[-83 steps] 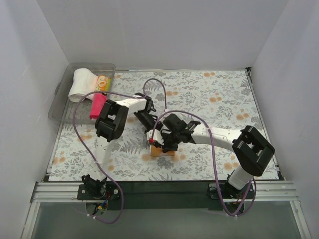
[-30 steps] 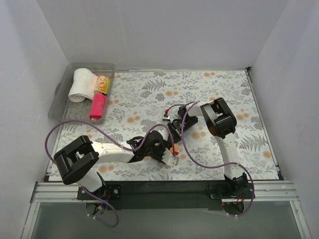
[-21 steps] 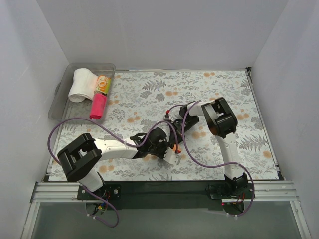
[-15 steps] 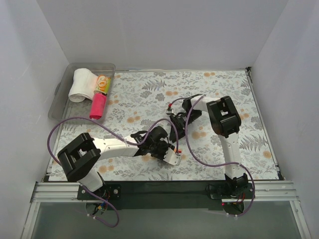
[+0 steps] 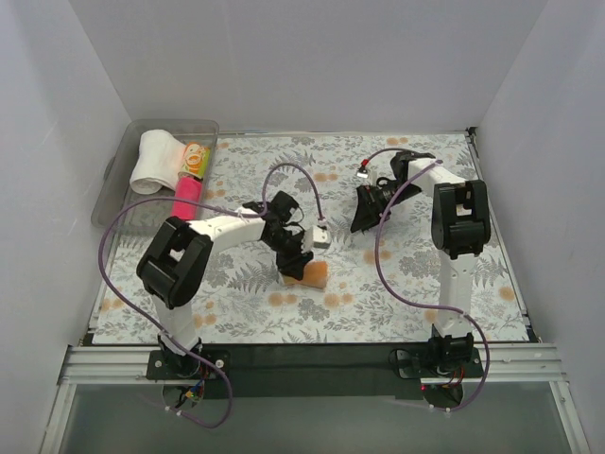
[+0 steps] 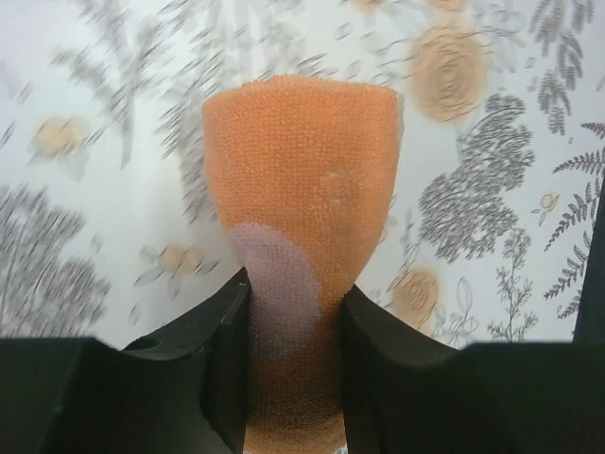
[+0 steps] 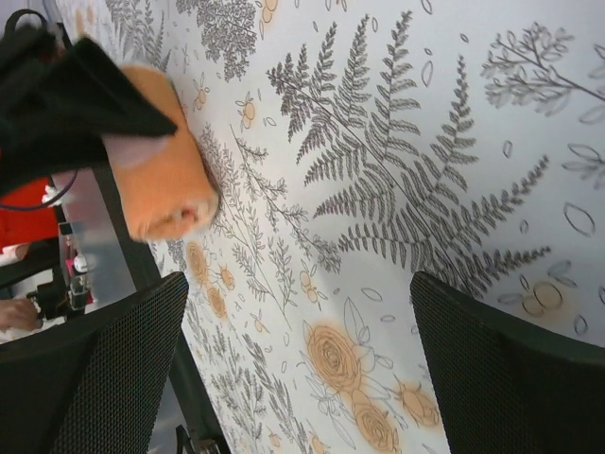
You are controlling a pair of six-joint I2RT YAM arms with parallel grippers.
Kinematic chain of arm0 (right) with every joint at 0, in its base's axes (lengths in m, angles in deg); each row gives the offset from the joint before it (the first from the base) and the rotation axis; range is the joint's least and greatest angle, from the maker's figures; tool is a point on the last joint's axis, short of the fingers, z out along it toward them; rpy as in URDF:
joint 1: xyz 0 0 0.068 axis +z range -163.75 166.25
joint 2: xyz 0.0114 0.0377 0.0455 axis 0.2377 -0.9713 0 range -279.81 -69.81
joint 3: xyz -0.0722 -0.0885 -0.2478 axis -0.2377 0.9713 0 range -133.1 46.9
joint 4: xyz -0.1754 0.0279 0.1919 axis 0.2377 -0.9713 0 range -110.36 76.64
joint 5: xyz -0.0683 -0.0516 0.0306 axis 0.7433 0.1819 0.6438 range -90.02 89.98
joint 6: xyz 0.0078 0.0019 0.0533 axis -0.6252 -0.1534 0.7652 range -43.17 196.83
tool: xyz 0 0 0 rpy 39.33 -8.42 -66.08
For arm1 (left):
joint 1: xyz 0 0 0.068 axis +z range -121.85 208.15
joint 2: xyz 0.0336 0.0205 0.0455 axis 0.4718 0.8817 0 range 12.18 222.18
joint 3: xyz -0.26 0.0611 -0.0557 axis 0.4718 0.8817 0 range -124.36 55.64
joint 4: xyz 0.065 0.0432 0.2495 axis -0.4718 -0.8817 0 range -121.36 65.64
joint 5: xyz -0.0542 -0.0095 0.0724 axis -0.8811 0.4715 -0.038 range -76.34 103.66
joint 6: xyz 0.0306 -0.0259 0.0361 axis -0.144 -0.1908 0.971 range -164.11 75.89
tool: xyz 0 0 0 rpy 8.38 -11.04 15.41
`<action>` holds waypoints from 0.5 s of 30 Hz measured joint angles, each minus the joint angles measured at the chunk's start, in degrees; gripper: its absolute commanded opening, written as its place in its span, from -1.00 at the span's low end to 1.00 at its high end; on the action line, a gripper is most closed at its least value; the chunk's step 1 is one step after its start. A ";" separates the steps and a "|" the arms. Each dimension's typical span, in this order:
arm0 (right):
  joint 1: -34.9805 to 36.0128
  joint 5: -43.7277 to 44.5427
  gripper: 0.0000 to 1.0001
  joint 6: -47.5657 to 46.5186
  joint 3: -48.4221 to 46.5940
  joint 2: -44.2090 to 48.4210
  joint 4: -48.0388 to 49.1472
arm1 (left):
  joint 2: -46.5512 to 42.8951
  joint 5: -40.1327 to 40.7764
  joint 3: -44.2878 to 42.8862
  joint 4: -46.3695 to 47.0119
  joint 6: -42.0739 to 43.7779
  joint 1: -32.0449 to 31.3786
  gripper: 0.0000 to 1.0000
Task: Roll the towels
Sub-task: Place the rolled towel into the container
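Both arms have swung away from the near edge: the right hand has drawn back to the far right, fingers wide apart and holding nothing. Left hand is clamped on the rolled orange towel mid-desk. Three more towels lie in the bin, far left.

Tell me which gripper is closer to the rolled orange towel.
Left. The left gripper has its fingers closed on the orange towel, squeezing its near end. The right gripper is open and apart from it, farther back and off to the right.
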 measured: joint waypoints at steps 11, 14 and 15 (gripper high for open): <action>-1.33 1.07 0.97 -0.94 2.14 2.91 -0.31 | 5.84 -3.43 -19.98 -16.90 -9.55 21.27 -1.00; -1.31 0.85 0.97 -0.96 2.29 3.23 -0.39 | 5.81 -4.44 -28.94 -19.61 -10.49 27.82 -1.00; -1.33 0.74 0.97 -0.94 2.36 3.43 -0.46 | 5.81 -4.72 -31.61 -20.41 -10.64 30.51 -1.00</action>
